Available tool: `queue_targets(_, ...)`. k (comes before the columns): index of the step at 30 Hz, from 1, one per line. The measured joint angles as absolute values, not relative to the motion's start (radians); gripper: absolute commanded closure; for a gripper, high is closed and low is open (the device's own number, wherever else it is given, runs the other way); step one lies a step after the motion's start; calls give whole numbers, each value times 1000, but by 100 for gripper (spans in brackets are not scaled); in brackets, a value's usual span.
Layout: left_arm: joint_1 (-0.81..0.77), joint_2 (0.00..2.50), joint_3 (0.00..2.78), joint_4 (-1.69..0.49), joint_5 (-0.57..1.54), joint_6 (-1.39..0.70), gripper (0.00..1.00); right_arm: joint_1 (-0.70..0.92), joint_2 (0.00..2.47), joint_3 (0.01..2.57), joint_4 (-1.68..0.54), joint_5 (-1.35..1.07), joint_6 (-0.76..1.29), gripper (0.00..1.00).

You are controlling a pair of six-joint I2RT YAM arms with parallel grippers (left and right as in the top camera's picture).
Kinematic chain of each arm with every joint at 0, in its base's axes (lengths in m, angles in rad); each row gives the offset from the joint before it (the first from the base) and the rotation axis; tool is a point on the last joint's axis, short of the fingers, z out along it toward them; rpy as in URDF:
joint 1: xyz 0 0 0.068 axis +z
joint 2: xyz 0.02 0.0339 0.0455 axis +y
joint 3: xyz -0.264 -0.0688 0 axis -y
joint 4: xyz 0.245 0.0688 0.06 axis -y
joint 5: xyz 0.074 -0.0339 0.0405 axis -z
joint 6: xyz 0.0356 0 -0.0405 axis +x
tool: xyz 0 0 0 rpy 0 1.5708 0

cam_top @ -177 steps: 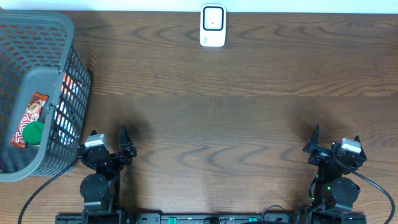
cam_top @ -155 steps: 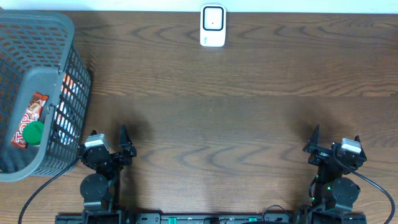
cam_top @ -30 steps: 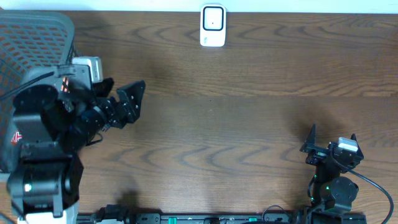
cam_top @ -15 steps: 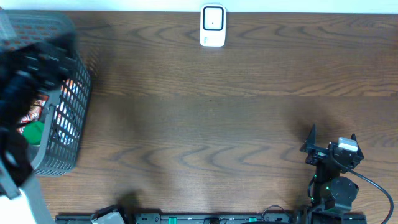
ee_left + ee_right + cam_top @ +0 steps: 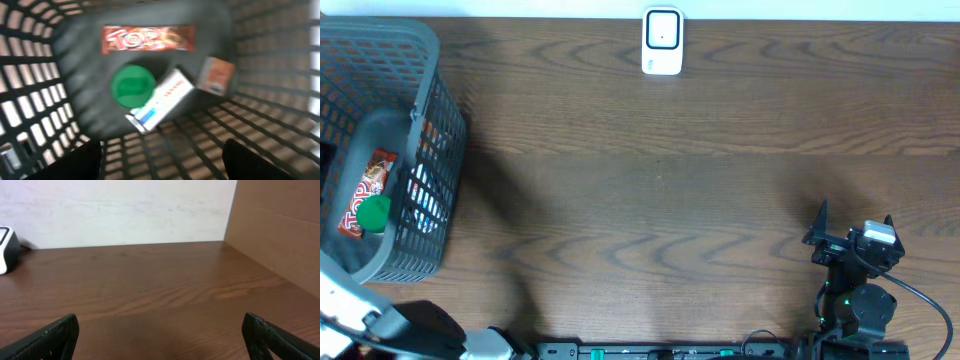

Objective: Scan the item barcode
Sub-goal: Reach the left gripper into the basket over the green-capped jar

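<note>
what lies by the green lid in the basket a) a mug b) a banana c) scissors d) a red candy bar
d: the left wrist view shows a red candy bar lying beside the green lid on the floor of the basket.

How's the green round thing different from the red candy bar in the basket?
The green round lid is a plain circle; the red candy bar is a long strip with big letters. The lid touches the white box; the bar lies apart from it. Only the bar lies flat on the floor of the basket.
</note>
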State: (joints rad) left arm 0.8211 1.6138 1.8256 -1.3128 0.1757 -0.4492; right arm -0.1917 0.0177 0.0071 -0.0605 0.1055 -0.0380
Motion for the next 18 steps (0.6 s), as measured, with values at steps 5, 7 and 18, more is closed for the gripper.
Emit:
queue_targets(5, 821, 1682, 1816, -1316, 118, -460, 21, -192, 18, 7, -60, 105, -38, 1)
queue_targets(7, 821, 1707, 1800, -1315, 102, -464, 21, -192, 18, 7, -60, 105, -38, 1)
queue_targets(18, 821, 1745, 1516, -1092, 76, -468, 12, -192, 18, 7, -60, 105, -38, 1)
